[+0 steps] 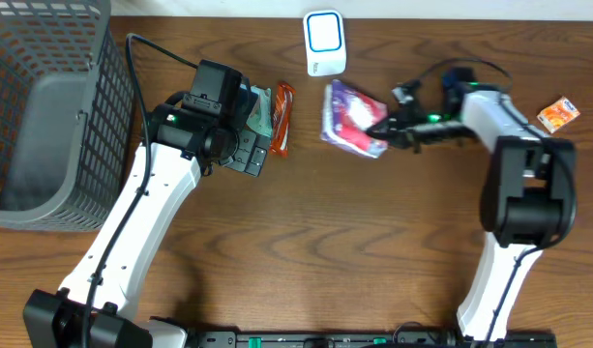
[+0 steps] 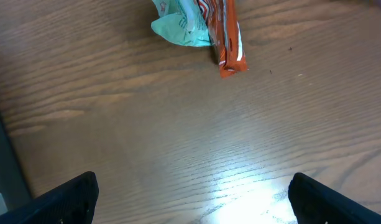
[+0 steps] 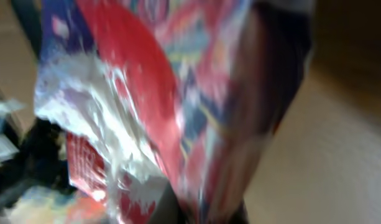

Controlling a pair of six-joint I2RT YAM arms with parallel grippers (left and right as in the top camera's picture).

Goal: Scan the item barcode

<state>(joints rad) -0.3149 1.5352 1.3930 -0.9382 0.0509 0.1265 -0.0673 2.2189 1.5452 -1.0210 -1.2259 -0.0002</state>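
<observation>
Overhead: right gripper pinched shut on the purple pouch, above the table, just below the white scanner. Grasp step; next, lower the pouch to the table and let go. One pouch, one scanner, one orange bar, one basket.
Left wrist: left gripper wide, empty.
Right wrist: blurred pouch fills the view.

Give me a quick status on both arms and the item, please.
Left fingers open, empty. Right fingers shut on purple snack bag. White scanner close by, nothing between; orange wrapper lies apart.
</observation>
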